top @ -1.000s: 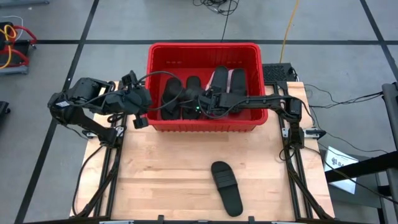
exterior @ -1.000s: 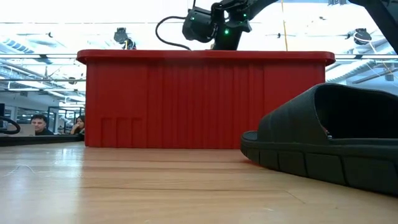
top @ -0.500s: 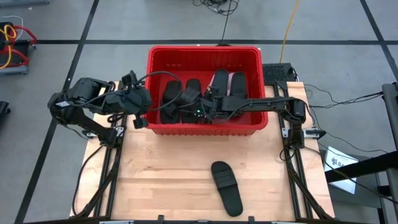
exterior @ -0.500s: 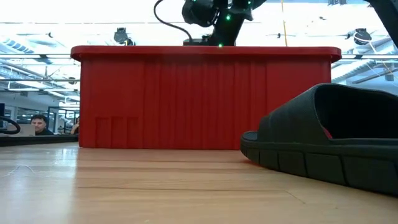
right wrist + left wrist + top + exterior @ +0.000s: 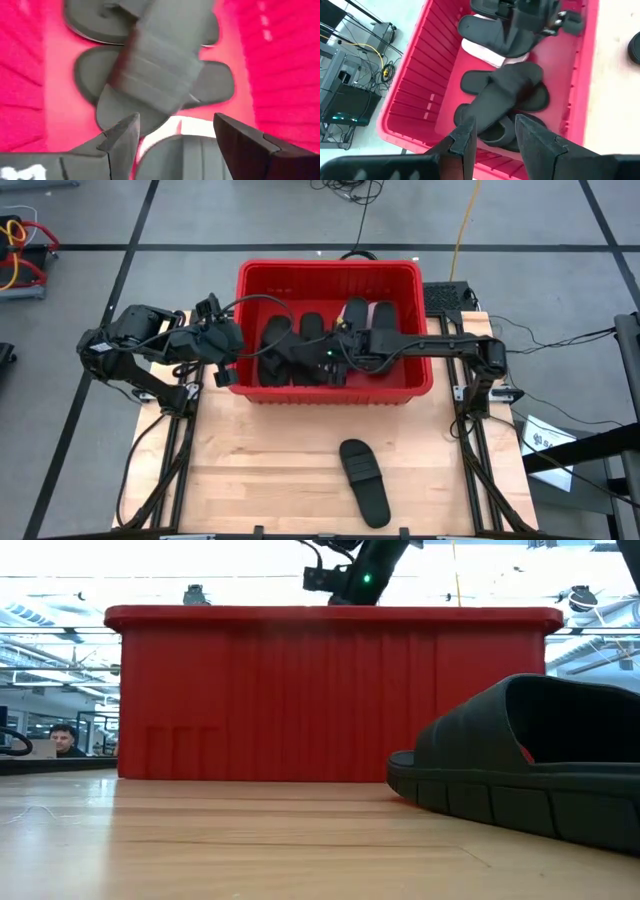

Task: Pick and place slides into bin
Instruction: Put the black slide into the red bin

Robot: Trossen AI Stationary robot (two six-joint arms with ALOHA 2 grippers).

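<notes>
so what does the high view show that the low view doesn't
Only the high view: the slides piled inside the bin, the right tool open over them, and the left tool by the bin's left wall.
Only the low view: a person in the room behind.
Both: the red bin and one black slide left on the table.

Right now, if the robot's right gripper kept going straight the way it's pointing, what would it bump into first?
Probably the black slide lying crosswise on the pile in the red bin; the open right gripper points straight at it.
</notes>
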